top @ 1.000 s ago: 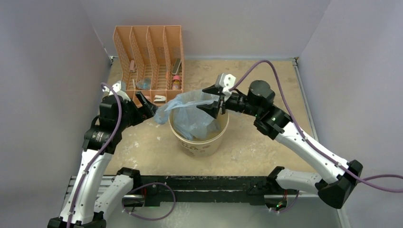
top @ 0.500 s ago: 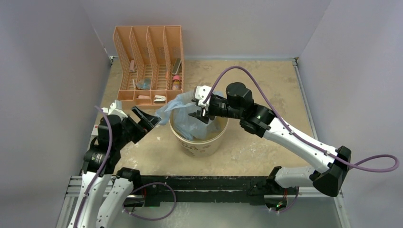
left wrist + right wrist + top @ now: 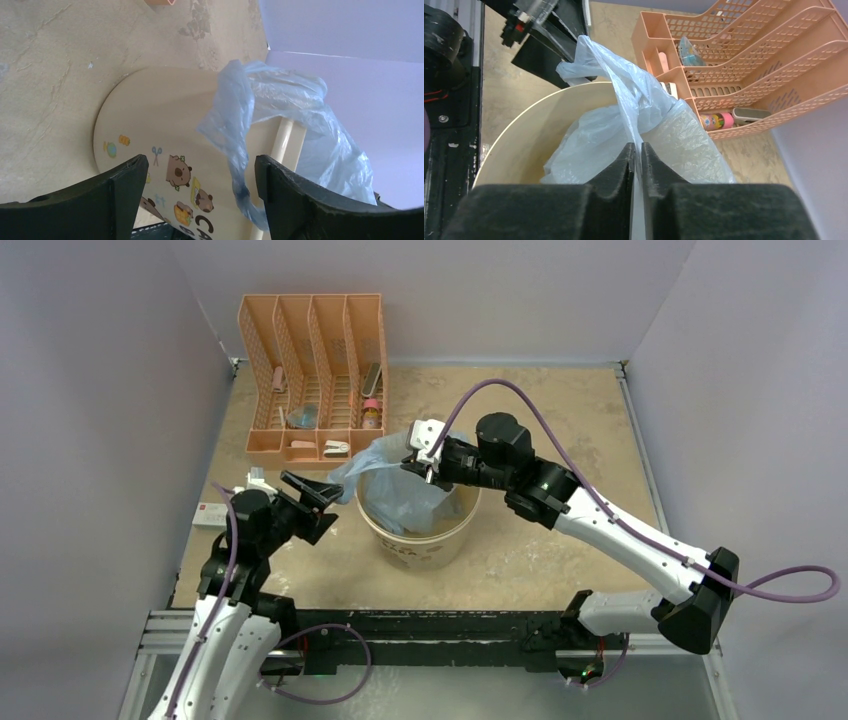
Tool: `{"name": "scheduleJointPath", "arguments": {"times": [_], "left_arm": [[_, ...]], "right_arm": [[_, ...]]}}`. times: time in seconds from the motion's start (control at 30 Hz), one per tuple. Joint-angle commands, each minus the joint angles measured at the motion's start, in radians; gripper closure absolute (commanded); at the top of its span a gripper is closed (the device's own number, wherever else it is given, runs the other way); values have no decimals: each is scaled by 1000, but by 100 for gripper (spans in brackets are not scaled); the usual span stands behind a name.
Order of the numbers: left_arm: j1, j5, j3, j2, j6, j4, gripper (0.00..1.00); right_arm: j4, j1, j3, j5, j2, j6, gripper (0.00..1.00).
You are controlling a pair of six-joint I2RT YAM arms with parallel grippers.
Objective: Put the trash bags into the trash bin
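Pale lilac walls (image 3: pixel 100 390), mottled beige tabletop (image 3: pixel 560 410)

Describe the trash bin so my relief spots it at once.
On the beige table, in front of the orange mesh file organizer, stands the trash bin. Unlike the boxy organizer, it is a round cream bucket with cartoon prints on its side and a light-blue trash bag draped over its rim.
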Motion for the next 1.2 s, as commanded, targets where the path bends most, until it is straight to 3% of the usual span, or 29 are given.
{"name": "scheduleJointPath", "arguments": {"times": [0.0,0.1,0.4,0.5,0.83,1.17], "left_arm": [[5,11,-35,23,-85,172,27],[5,15,-49,55,-79,208,42],[5,-43,-69,55,-11,160,87],[5,-48,-74,58,30,159,97],[5,0,-80,124,91,175,100],[5,14,-66,136,120,190,100]], "right_arm": [[-4,6,-11,-31,-37,6,94],[-32,7,-14,-47,-40,10,100],[-96,12,-72,-250,-80,44,100],[-107,15,-90,-301,-97,61,100],[-134,25,-147,-449,-129,98,100],[-200,33,-159,-490,-124,112,100]]}}
